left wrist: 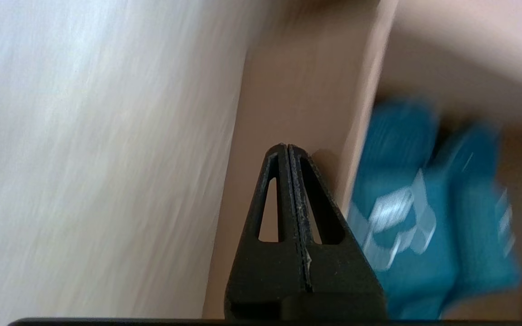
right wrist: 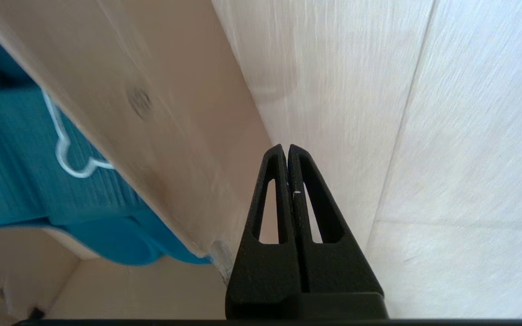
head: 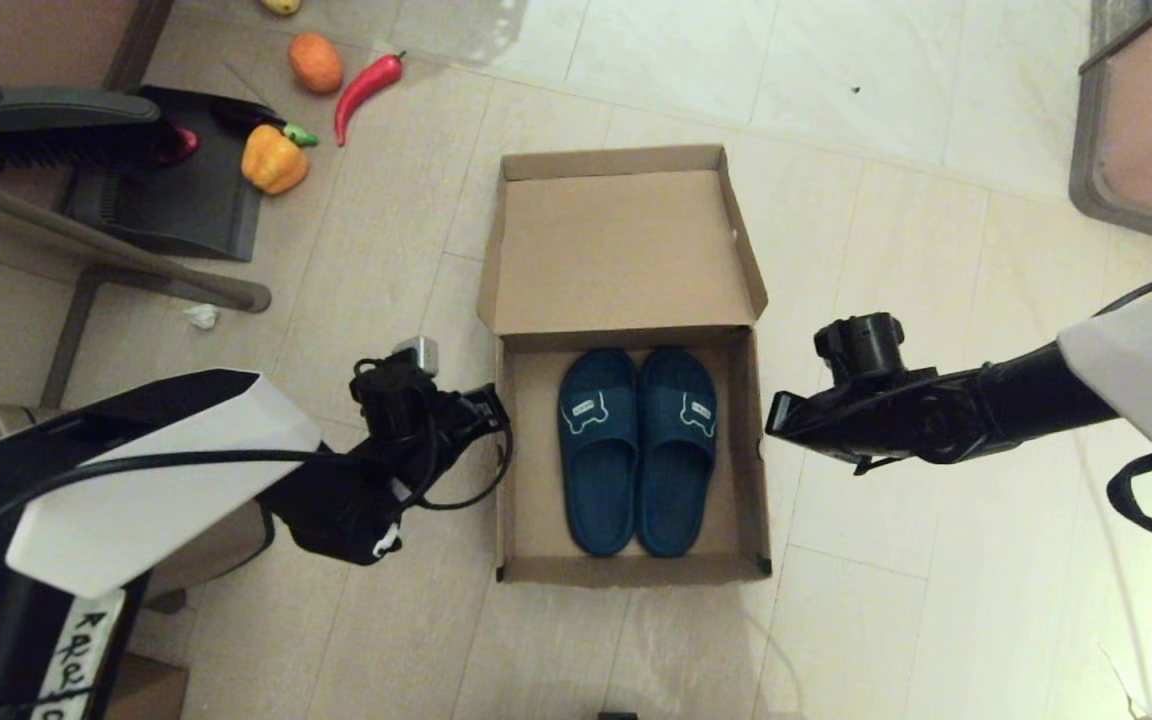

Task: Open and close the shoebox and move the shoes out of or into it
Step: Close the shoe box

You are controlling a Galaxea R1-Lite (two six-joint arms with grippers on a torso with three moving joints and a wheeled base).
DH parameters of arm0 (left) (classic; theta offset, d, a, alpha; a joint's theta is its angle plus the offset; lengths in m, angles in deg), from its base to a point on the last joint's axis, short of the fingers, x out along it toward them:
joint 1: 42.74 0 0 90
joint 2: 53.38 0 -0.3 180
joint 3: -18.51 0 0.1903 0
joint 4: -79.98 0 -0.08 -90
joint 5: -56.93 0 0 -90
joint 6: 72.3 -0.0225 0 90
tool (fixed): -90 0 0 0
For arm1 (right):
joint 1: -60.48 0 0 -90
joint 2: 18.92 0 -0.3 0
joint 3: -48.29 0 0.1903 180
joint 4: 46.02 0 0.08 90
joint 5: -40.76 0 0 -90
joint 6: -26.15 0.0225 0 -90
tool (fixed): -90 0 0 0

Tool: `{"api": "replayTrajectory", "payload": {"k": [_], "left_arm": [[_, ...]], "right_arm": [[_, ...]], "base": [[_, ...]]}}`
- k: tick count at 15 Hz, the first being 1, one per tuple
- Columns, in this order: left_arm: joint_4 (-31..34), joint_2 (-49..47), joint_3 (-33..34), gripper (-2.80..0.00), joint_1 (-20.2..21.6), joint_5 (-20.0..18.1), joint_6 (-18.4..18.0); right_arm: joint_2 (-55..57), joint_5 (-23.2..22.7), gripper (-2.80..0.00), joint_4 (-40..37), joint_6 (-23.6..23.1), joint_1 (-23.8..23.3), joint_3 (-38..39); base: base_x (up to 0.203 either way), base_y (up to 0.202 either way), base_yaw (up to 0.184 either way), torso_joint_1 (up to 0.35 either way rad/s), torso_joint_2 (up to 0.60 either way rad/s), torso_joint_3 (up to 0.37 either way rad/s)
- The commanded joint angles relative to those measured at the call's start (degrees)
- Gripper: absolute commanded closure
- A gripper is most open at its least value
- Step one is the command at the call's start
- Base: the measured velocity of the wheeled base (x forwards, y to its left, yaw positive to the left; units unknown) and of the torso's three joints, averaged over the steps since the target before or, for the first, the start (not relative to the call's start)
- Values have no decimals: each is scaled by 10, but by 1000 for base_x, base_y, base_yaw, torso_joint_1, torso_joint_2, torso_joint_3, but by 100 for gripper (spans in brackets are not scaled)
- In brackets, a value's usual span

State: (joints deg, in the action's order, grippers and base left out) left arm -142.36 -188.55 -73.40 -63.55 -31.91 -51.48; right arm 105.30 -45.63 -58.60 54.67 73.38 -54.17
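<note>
The brown cardboard shoebox (head: 751, 470) lies on the floor in the middle of the head view, its hinged lid (head: 621, 250) thrown back on the far side. Inside, the two teal-blue slide sandals (head: 636, 450) lie side by side, logo patches up. My left gripper (head: 492, 402) hangs shut just outside the box's left wall (left wrist: 288, 81), holding nothing. My right gripper (head: 774, 412) hangs shut just outside the right wall (right wrist: 152, 117), also holding nothing. Both wrist views catch the sandals (left wrist: 424, 217) (right wrist: 12, 149) over the box's walls.
At the far left lie a black dustpan (head: 186, 200) with a brush (head: 46, 125), a yellow pepper (head: 274, 158), an orange (head: 316, 62) and a red chilli (head: 366, 88). A crumpled paper scrap (head: 202, 316) lies on the floor. A framed panel (head: 1146, 130) stands at the far right.
</note>
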Motion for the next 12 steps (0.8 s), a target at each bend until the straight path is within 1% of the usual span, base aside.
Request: {"api": "replayTrajectory", "payload": {"k": [1, 2, 3, 4, 5, 7, 8, 9, 10, 12], "left_arm": [[-4, -15, -52, 0, 1, -1, -1], [-5, -33, -84, 0, 1, -5, -2], [-10, -53, -106, 0, 1, -17, -1], [-25, -61, -113, 0, 4, -28, -1], [-27, -62, -115, 0, 7, -30, 0], [-25, -67, -127, 0, 9, -32, 11], [-22, -68, -136, 0, 9, -33, 13], [-16, -67, -137, 0, 6, -32, 13], [-16, -66, -135, 0, 4, -31, 12], [-2, -62, -132, 0, 5, -31, 12]], "right_arm": [[-9, -44, 0, -38, -20, -22, -37], [-9, -96, 0, -78, -35, -34, -67], [-8, -143, 0, -116, -43, -46, -103], [2, -171, 0, -134, -44, -58, -140], [24, -182, 0, -141, -44, -64, -175], [74, -192, 0, -148, -27, -71, -257], [94, -192, 0, -149, -12, -71, -294], [113, -192, 0, -149, 26, -71, -324], [120, -191, 0, -148, 67, -63, -330], [118, -190, 0, -148, 105, -41, -319]], "base": [[0, 0, 0, 0, 0, 0], [0, 0, 0, 0, 0, 0], [0, 0, 0, 0, 0, 0], [0, 0, 0, 0, 0, 0], [0, 0, 0, 0, 0, 0], [0, 0, 0, 0, 0, 0], [0, 0, 0, 0, 0, 0], [0, 0, 0, 0, 0, 0], [0, 0, 0, 0, 0, 0], [0, 0, 0, 0, 0, 0]]}}
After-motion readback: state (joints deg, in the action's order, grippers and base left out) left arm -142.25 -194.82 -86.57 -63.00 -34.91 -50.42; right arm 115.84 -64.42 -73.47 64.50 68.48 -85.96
